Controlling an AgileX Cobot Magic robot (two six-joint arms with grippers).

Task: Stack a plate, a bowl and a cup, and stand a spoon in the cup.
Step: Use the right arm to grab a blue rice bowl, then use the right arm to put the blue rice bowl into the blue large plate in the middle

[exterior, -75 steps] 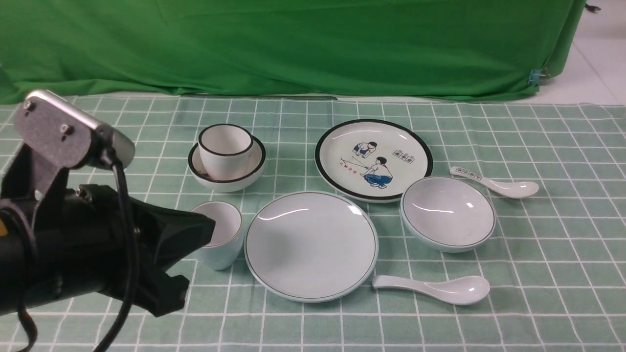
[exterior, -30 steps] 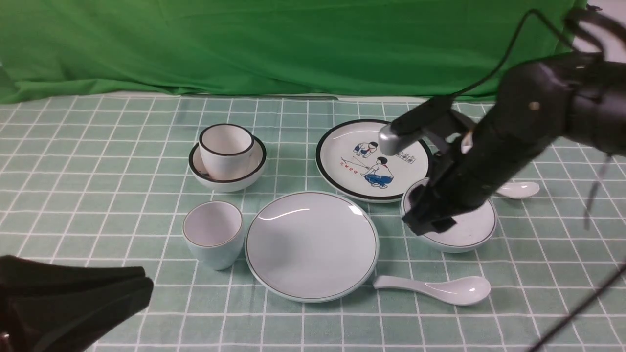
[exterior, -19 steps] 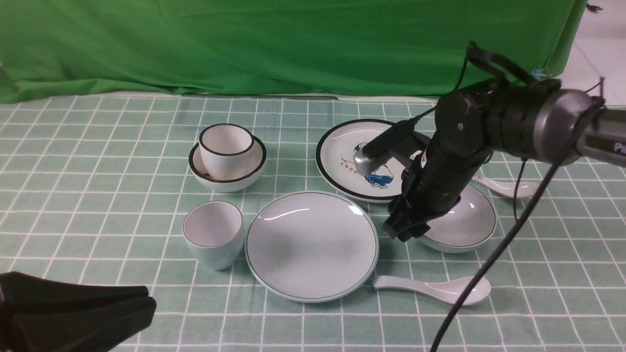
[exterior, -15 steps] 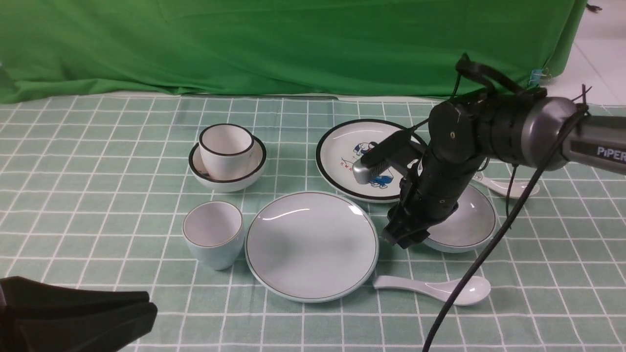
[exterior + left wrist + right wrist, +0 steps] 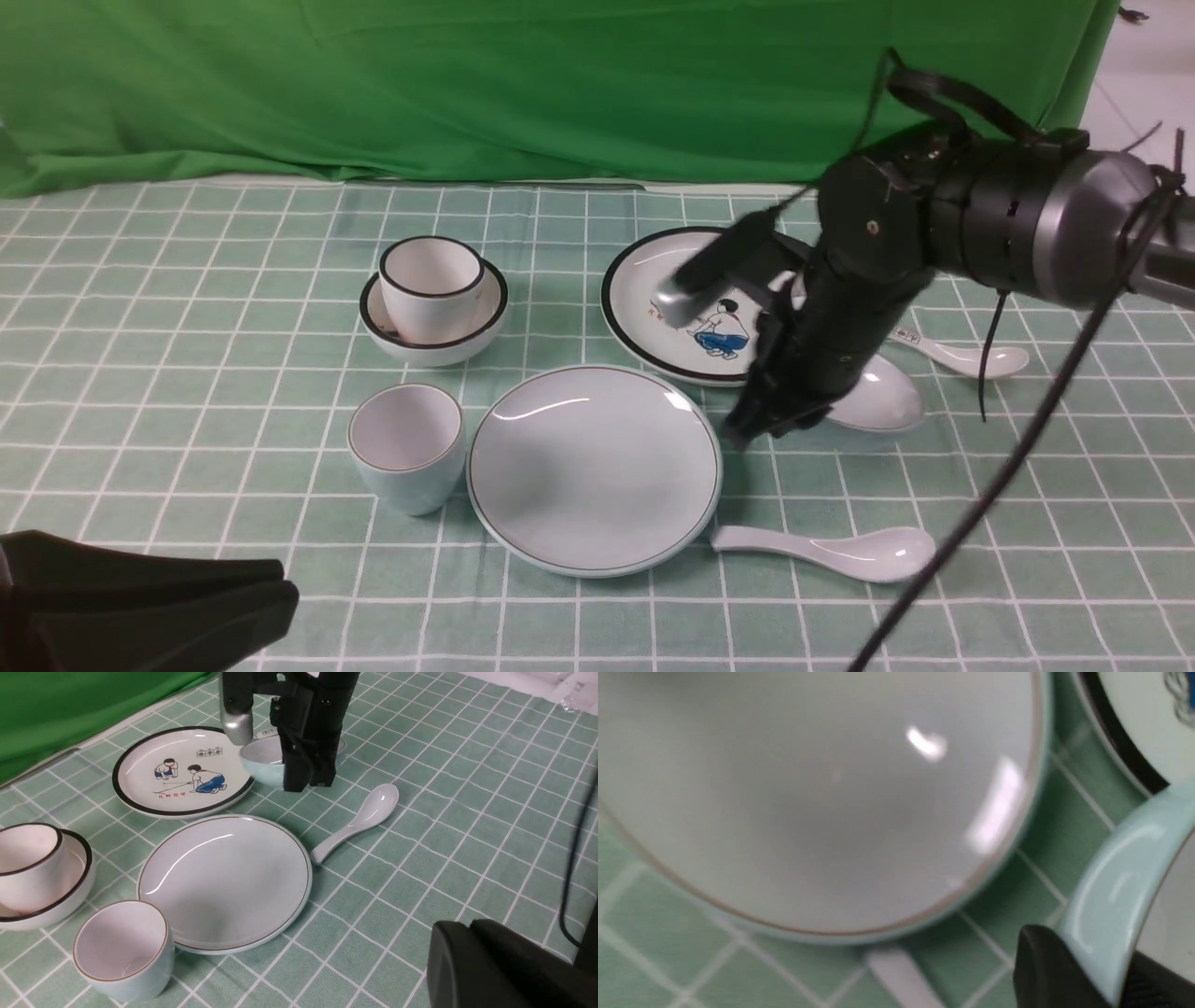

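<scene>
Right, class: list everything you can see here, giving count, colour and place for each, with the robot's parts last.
plain plate: one, pale blue-grey, centre front
pale bowl: one, pale blue-grey, right of the plain plate
pale cup: one, pale blue-grey, left of the plain plate
plain spoon: one, white, front right
cartoon plate: one, white with black rim, behind the plain plate
black-rimmed bowl: one, white, back left
black-rimmed cup: one, white, inside the black-rimmed bowl
printed spoon: one, white, far right
tablecloth: one, green checked, under everything
backdrop: one, green, at the back
left gripper: one, black, shut, front left
right gripper: one, black, shut on the pale bowl's rim
</scene>
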